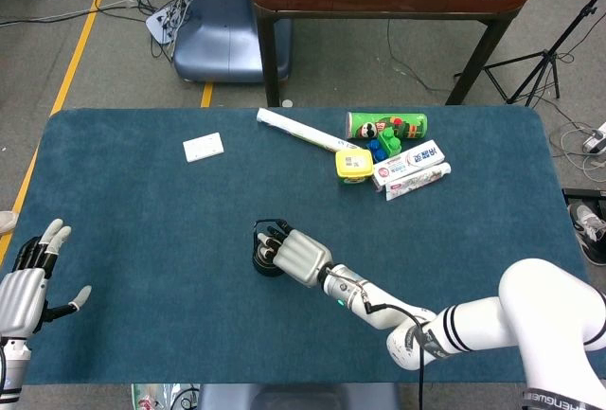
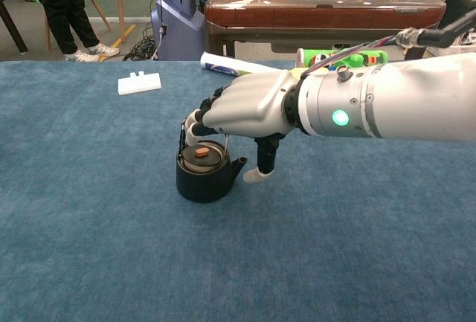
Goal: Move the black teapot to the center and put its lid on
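— What do you get from the head view?

— I see the black teapot (image 1: 266, 259) near the middle of the blue table (image 1: 133, 211), a bit toward my side. My right hand (image 1: 295, 256) lies just beside it, its fingers (image 1: 275, 237) reaching over the pot's top. From up here I cannot tell whether they touch it. My left hand (image 1: 26, 282) sits at the table's near left edge, fingers spread, holding nothing. Along the far edge I see a white card (image 1: 204, 148), a rolled paper tube (image 1: 294, 129), a green can (image 1: 386, 126), a yellow tub (image 1: 353, 165) and toothpaste boxes (image 1: 410, 169).

— And the chest view?

— Here the teapot (image 2: 204, 172) stands upright, its lid (image 2: 201, 154) seated on it, with a small brown knob on top. My right hand (image 2: 249, 111) hovers over it, fingertips (image 2: 195, 129) curled down by the wire handle (image 2: 183, 133). I cannot tell if they touch the handle. The thumb (image 2: 262, 163) hangs beside the spout. The hand grips nothing.
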